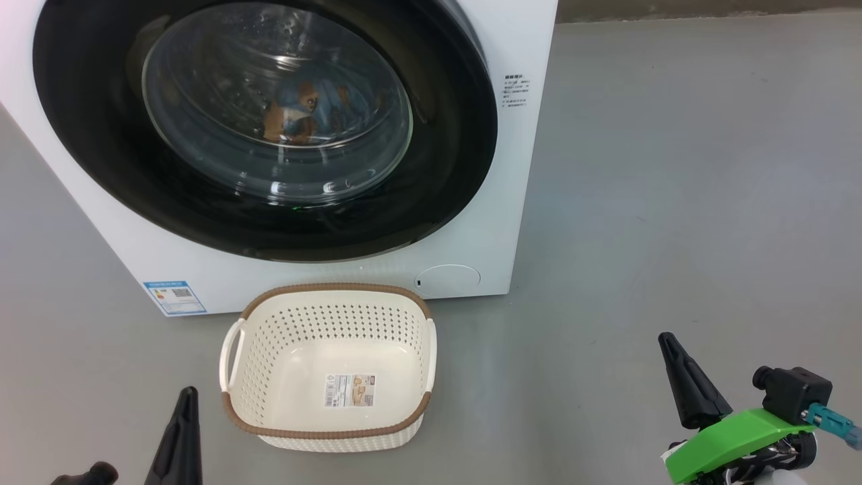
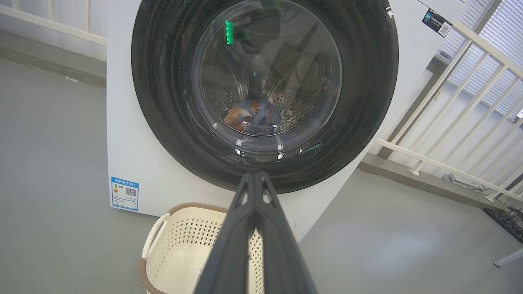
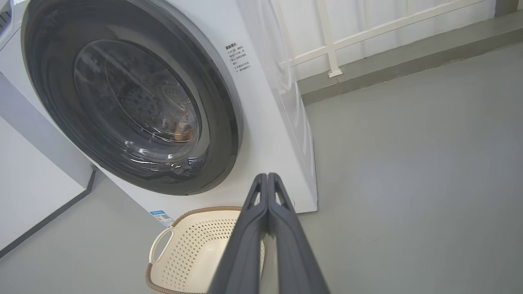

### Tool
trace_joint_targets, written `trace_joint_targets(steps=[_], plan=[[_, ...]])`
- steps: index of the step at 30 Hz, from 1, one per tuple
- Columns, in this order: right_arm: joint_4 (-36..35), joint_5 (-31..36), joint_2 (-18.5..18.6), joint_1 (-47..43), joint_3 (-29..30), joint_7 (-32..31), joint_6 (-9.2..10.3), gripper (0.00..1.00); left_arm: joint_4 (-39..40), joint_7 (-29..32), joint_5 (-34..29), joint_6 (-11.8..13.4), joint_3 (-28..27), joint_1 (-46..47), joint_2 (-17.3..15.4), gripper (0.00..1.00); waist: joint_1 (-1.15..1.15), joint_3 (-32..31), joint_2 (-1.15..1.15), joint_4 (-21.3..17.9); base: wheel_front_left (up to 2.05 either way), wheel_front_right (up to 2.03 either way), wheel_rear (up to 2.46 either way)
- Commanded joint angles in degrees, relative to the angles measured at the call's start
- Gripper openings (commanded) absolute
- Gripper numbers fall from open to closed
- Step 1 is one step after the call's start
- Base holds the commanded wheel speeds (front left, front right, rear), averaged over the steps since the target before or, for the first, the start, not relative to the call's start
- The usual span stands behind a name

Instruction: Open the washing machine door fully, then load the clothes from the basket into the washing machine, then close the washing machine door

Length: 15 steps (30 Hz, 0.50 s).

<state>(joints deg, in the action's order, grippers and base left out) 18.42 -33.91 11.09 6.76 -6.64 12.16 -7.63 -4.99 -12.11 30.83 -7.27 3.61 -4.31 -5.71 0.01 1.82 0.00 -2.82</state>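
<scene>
Rightward open floor point(image 1: 673, 168); door point(image 1: 266, 124) flush; left end effector point(image 2: 254, 175), right end effector point(image 3: 267, 176) pinched together.

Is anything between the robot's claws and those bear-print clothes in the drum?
Yes. The washing machine door is shut, its glass window covering the clothes. The empty basket sits on the floor before the machine, close by the left gripper. The right gripper has open floor before it.
</scene>
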Motion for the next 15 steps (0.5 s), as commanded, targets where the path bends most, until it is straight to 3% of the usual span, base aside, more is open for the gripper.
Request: trace_joint_targets(steps=[1, 15], plan=[[-1.6, -1.8, 0.5, 1.3, 0.6, -0.4, 0.02, 0.00, 1.0, 0.3, 1.5, 0.1, -0.9, 2.1, -0.8, 0.00, -0.01, 0.0, 0.00, 0.0, 0.00, 0.00, 0.00], [-1.9, -9.4, -0.5, 1.1, 2.1, -2.7, 0.04, 0.00, -0.4, 2.3, 9.8, 0.0, -1.6, 3.2, -0.7, 0.00, -0.01, -0.3, 0.00, 0.4, 0.00, 0.00, 0.00]])
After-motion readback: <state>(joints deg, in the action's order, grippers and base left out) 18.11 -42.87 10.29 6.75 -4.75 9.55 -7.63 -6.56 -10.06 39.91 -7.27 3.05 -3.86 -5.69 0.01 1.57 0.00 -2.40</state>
